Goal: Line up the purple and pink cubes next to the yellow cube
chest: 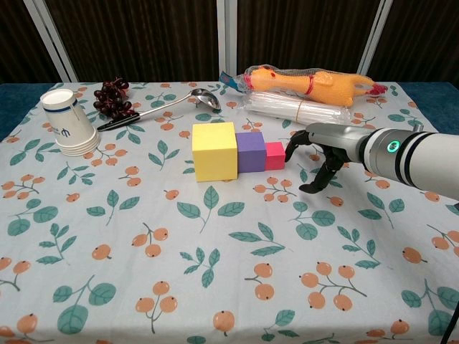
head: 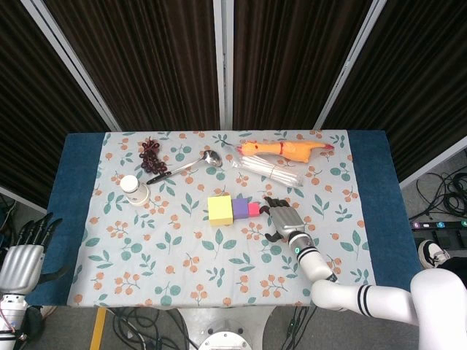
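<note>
The yellow cube (chest: 214, 150), purple cube (chest: 250, 151) and pink cube (chest: 275, 155) sit in a row, right hand (chest: 315, 147) seemingly touching the last.

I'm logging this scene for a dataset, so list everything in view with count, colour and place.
yellow cube: 1, yellow, mid-table, left end of row
purple cube: 1, purple, against the yellow cube
pink cube: 1, pink, right end of row
paper cups: one stack, white, left side
grapes: 1 bunch, dark red, far left
ladle: 1, silver with black handle, beside grapes
rubber chicken: 1, orange, far edge
straws: 1 clear pack, before the chicken
tablecloth: 1, white floral
right hand: fingertips at the pink cube
left hand: off the table's left edge
</note>
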